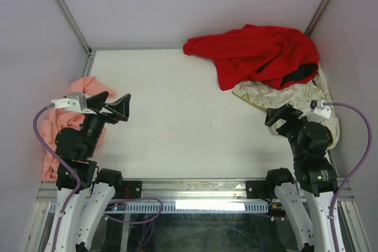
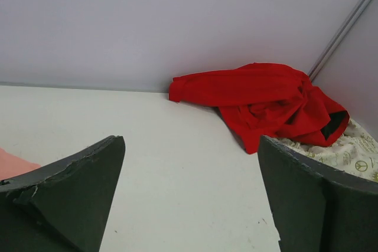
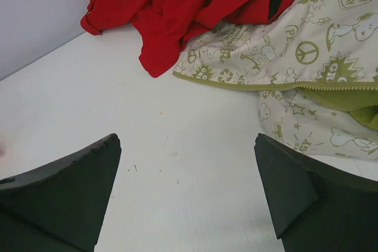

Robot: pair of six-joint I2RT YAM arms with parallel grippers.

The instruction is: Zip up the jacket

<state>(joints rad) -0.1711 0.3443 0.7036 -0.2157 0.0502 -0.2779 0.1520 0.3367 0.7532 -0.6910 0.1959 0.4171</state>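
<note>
The jacket [image 1: 289, 95], cream-white with small olive-green prints, lies crumpled at the right side of the table, partly under a red garment [image 1: 260, 54]. In the right wrist view the jacket [image 3: 307, 57] shows an olive-green edge and lining just ahead and right of the fingers. My right gripper [image 1: 279, 116] is open and empty, just in front of the jacket, not touching it. My left gripper [image 1: 118, 108] is open and empty at the left side, far from the jacket. The jacket's edge shows at the far right in the left wrist view [image 2: 348, 153].
A salmon-pink garment [image 1: 62, 128] lies bunched at the table's left edge under the left arm. The red garment also shows in the left wrist view [image 2: 266, 98] and the right wrist view [image 3: 171, 4]. White walls enclose the table [image 1: 189, 116] on three sides.
</note>
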